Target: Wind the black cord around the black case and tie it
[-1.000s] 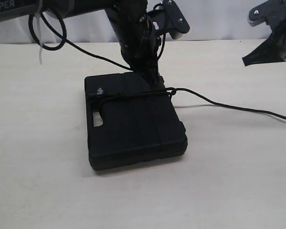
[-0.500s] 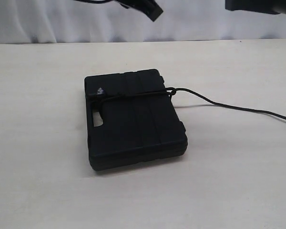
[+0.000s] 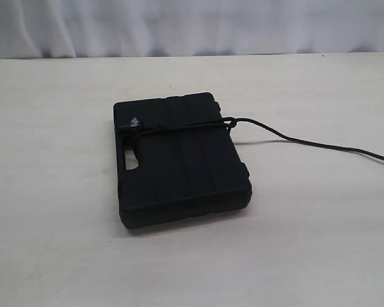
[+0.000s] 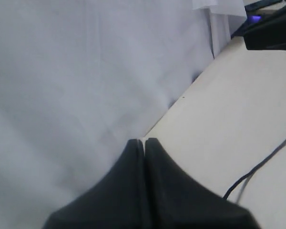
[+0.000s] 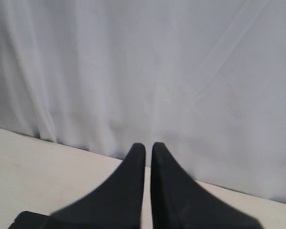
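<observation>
Your flat black rectangular plastic case (image 3: 179, 166) lies at the centre of the beige table (image 3: 51, 243). The long thin black braided cord (image 3: 173, 128) bands its 12 o'clock end. A knot (image 3: 229, 122) cinches it at the 2 o'clock edge, likely so the loop cannot slide, and the loose tail trails off towards 3 o'clock. The tie looks done. Neither arm shows over the table. The left gripper (image 4: 144, 141) and right gripper (image 5: 148, 145) both point at the white curtain (image 5: 133, 71), jaws pressed together, holding nothing.
</observation>
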Controlling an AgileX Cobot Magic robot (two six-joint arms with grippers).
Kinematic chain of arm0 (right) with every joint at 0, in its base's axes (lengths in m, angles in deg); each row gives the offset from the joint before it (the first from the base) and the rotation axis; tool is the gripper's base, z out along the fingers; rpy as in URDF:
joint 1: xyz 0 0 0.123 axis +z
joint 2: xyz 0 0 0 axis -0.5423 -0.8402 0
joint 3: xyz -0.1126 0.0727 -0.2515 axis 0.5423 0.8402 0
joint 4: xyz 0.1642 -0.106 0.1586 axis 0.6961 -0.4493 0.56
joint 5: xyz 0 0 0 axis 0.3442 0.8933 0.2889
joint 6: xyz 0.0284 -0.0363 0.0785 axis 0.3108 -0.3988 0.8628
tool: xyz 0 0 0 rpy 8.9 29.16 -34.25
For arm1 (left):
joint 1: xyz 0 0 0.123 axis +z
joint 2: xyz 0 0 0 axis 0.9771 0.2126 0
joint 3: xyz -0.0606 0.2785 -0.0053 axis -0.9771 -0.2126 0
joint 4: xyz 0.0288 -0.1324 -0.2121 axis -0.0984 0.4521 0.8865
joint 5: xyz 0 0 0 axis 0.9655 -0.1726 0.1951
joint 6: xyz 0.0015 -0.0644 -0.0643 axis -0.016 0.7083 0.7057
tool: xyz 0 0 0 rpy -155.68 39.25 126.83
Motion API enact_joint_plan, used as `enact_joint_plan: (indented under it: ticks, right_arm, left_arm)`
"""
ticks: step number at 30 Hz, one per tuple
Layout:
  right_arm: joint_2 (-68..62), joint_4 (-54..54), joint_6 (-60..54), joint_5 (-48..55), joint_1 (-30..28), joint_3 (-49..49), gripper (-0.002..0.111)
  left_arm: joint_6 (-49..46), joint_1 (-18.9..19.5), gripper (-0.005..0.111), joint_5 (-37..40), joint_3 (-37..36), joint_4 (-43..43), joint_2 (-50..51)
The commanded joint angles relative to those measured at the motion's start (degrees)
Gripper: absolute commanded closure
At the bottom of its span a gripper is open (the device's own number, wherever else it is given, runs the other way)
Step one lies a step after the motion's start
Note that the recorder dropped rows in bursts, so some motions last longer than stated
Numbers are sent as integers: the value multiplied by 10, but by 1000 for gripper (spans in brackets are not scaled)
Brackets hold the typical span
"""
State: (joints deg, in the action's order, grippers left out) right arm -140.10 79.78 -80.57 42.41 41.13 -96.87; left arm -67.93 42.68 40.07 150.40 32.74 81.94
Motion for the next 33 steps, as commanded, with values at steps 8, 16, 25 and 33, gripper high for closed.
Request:
enact_joint_plan:
  ticks: [8,16,25,33]
  right_arm:
    - [149,-2,20,29,-2,75,104]
    - [260,-2,40,59,-2,122,104]
    - [374,-2,54,59,-2,198,104]
    - [411,-2,54,57,-2,242,104]
  left_arm:
    - [46,0,107,-183,-235,4,-198]
    - [77,0,107,-210,-307,9,-315]
    - [97,0,107,-187,-335,11,-407]
    - [119,0,107,-148,-335,10,-415]
